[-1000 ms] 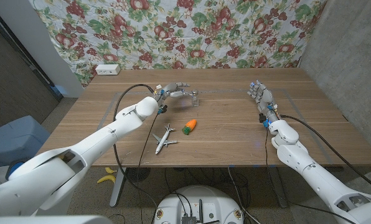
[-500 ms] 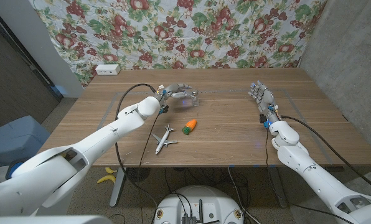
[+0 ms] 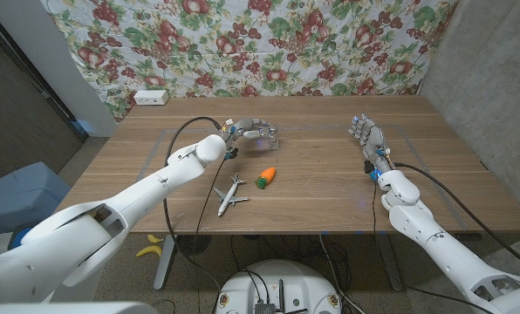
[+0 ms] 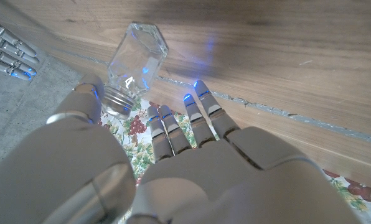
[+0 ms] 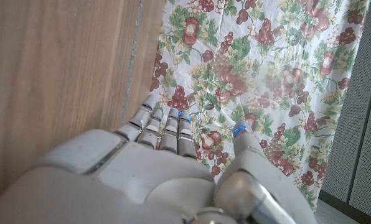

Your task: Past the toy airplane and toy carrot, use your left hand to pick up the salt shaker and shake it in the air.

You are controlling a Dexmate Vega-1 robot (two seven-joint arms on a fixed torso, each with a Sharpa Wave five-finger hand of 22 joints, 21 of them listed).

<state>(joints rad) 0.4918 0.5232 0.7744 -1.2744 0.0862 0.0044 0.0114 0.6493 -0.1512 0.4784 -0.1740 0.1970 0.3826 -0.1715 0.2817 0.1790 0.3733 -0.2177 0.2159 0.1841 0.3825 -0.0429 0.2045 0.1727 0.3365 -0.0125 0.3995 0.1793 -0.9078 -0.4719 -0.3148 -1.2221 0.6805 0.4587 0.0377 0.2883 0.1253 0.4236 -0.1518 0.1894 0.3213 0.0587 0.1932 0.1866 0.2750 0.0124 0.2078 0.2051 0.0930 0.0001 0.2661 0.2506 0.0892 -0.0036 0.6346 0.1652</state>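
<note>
The salt shaker (image 3: 272, 134), clear glass with a metal cap, stands on the far half of the table (image 3: 330, 187). My left hand (image 3: 252, 127) reaches it from the left with fingers spread. In the left wrist view the thumb (image 4: 89, 98) lies against the cap of the salt shaker (image 4: 134, 60), while the other fingers (image 4: 198, 115) stretch alongside without closing. The toy carrot (image 3: 266, 177) and the white toy airplane (image 3: 230, 194) lie nearer to me, behind that hand. My right hand (image 3: 368, 139) is held above the table at the right, fingers straight, holding nothing.
A fruit-print cloth (image 3: 269, 44) hangs behind the table. A white power strip (image 3: 150, 98) sits at the far left corner. My right hand's fingers (image 4: 5, 53) also show in the left wrist view. A blue bin (image 3: 20, 199) and a banana (image 3: 151, 246) are on the floor at left.
My left arm has edged right, bringing the hand closer around the salt shaker. The shaker, carrot, airplane and right hand have not moved.
</note>
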